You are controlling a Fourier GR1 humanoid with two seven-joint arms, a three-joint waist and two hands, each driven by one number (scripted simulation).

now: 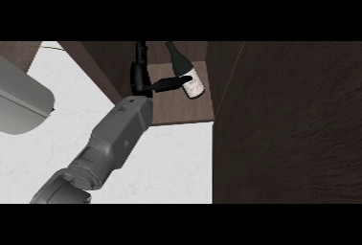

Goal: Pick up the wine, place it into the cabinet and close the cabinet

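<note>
The dark green wine bottle (pixel 185 67) with a pale label leans inside the open cabinet, its base on the brown shelf (pixel 180 112) and its neck pointing up and left. My left hand (pixel 145 79) is inside the cabinet, just left of the bottle. Its fingers stretch straight up along the cabinet's back and its thumb reaches out to the bottle's label; the hand is open, not curled round the bottle. My right hand does not show.
The dark cabinet door (pixel 297 124) stands open and fills the right side. The cabinet's left wall (pixel 96 67) runs diagonally. White marbled counter (pixel 170 158) lies below. A large grey rounded shape (pixel 21 103) sits at the left edge.
</note>
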